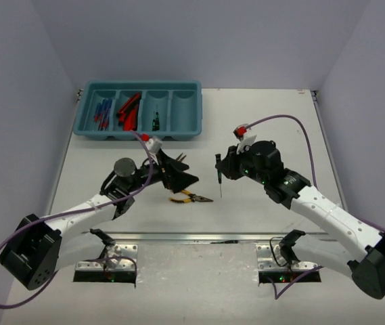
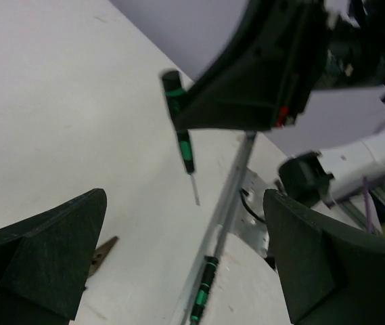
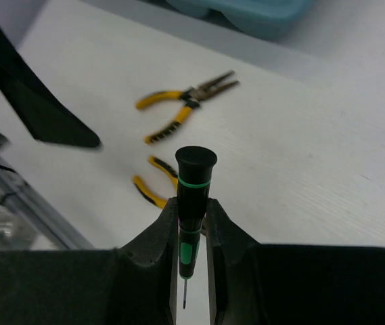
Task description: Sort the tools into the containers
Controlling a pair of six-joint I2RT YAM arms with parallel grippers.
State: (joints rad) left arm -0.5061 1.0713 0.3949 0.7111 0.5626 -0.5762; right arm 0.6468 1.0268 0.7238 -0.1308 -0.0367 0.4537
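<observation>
Right gripper [image 3: 192,218] clamps the precision screwdriver [image 3: 194,181] tip-down, clear of the tabletop [image 1: 260,122], likely for carrying; left gripper [image 2: 184,203] gapes near lower-centre yellow pliers [image 1: 191,198]

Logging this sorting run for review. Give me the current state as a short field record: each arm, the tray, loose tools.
left gripper: jaws open, empty
right gripper: shut on a precision screwdriver, gripped mid-handle
tray: far left of the table; blue/red screwdrivers, utility knives and a small green-black tool fill three compartments, one kind each; the rightmost looks empty
loose tools: yellow pliers in full view; second pliers partly hidden behind the right gripper
</observation>
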